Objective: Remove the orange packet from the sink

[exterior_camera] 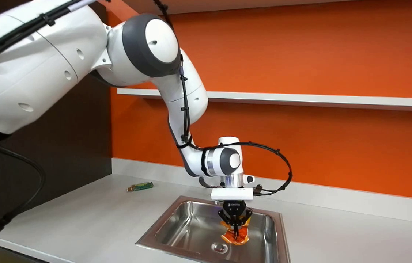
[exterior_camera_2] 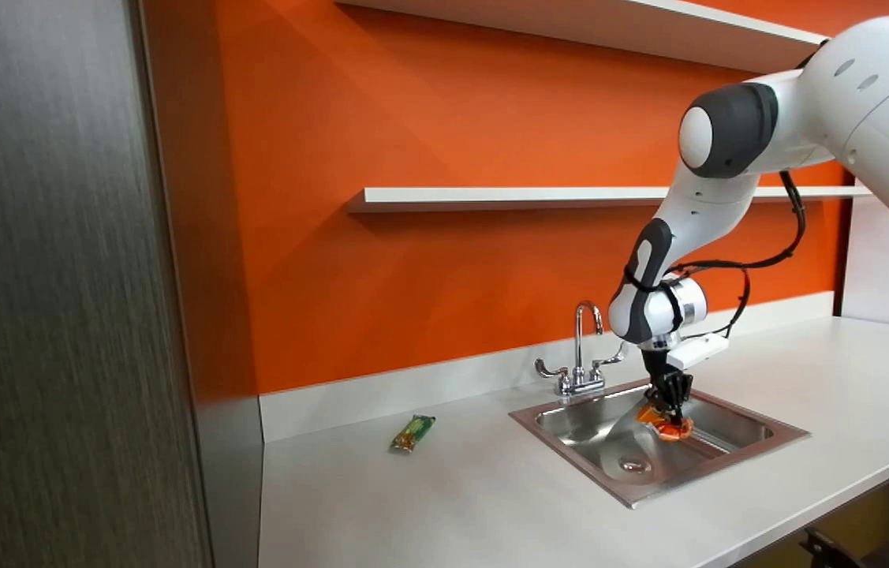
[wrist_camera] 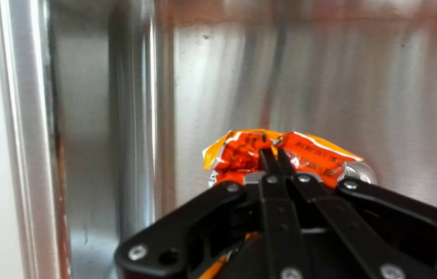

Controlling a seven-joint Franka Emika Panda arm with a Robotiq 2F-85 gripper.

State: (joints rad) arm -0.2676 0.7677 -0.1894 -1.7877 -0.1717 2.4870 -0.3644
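Between gripper [wrist_camera: 275,155] fingertips [wrist_camera: 267,162], orange packet [wrist_camera: 297,146]

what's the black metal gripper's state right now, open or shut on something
Black two-fingered gripper: closed, holding the crinkly orange packet.

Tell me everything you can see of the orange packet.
The orange packet is a shiny, crinkled wrapper, apparently plastic film, with red-orange panels, yellow-orange edges and dark print. It is creased near its middle, pinched in the closed gripper, both ends flaring outward. It is inside the sink, near the round drain; whether lifted or resting is unclear.
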